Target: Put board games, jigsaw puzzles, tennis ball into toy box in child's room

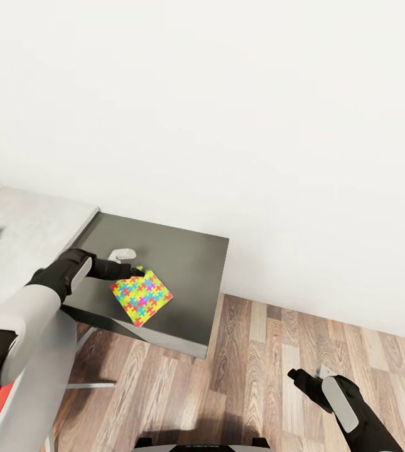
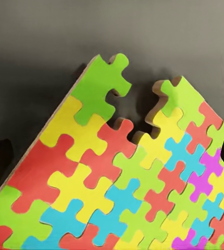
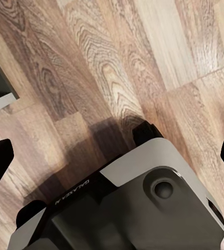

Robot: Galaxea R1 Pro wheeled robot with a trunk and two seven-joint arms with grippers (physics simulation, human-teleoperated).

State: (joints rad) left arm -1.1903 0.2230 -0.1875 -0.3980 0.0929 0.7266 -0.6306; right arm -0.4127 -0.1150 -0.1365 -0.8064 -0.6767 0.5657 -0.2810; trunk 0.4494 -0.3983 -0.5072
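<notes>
Right tool (image 1: 309,376) spread over bare wood floor (image 1: 252,376); left tool (image 1: 136,271) spread at puzzle (image 1: 140,295) corner, around mid-desk (image 1: 183,251).

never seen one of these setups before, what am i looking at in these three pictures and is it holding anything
It is a simulated two-armed robot on wheels. The large picture comes from a camera on its head, looking down over both arms. The other two come from a camera near each gripper.

The left gripper reaches over a dark grey side desk to the corner of a flat, colourful jigsaw puzzle lying there. The left wrist camera shows that puzzle close up. The fingers are open and have not closed on it.

The right gripper hangs over the wood floor, open and empty. Its camera looks down at the robot's own base.
</notes>
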